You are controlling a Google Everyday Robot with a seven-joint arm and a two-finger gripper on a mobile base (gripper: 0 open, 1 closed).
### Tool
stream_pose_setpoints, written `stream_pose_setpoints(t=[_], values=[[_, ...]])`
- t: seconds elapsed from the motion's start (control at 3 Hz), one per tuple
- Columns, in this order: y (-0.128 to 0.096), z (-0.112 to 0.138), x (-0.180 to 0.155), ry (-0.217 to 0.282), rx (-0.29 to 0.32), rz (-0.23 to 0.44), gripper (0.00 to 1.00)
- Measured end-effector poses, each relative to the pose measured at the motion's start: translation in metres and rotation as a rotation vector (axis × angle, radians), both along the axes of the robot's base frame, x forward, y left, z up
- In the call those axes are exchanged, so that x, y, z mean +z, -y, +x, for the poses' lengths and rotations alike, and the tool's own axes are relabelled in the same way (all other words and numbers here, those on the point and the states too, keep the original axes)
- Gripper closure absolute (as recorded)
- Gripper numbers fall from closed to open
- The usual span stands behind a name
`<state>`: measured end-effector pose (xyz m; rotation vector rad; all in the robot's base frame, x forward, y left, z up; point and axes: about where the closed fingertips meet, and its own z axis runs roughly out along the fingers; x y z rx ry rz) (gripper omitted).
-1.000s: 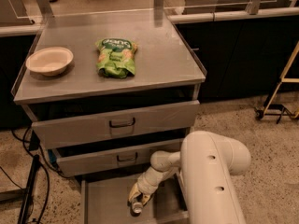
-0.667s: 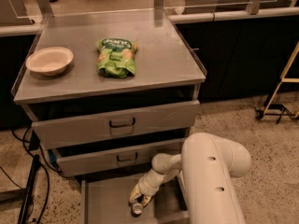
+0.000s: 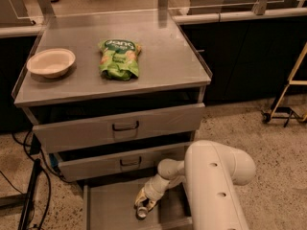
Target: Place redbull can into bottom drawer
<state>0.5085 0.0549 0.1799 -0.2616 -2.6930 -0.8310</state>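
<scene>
**A:** Entry: what differs from a second ago?

**B:** Almost nothing. The gripper (image 3: pixel 144 204) sits at nearly the same spot, low inside the open bottom drawer (image 3: pixel 108 207), right of the middle of its floor. The redbull can (image 3: pixel 141 213) is at the gripper's tip, shiny round end towards the camera, also nearly where it was. The white arm (image 3: pixel 216 186) shows a slight downward shift.

**A:** Grip state?

**B:** Still holding. The can touches the gripper's tip and is still clamped, but it isn't clear whether it rests on the drawer floor or hangs just above it.

**A:** Reading for the task?

**B:** Judgement: the carry is over and this is the release stage. The can is inside the drawer's walls, so the placement looks nearly done. What's left is letting go and lifting the arm clear. Risk: a slim can lying on its side may roll on the flat floor.

**A:** Labels, writing?

**B:** The green snack bag (image 3: pixel 120 59) on the cabinet top (image 3: pixel 163 51) has white lettering near its upper edge, but I can't read it. No markings can be made out on the can. The pale bowl (image 3: pixel 51 62) is plain. The two upper drawers (image 3: pixel 124 128) carry dark handles and no text.
</scene>
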Motion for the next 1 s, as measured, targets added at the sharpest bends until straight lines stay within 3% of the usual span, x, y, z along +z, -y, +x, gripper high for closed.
stream_pose_setpoints(t=[1.0], values=[[-0.001, 0.017, -0.021, -0.01, -0.069, 0.006, 1.0]])
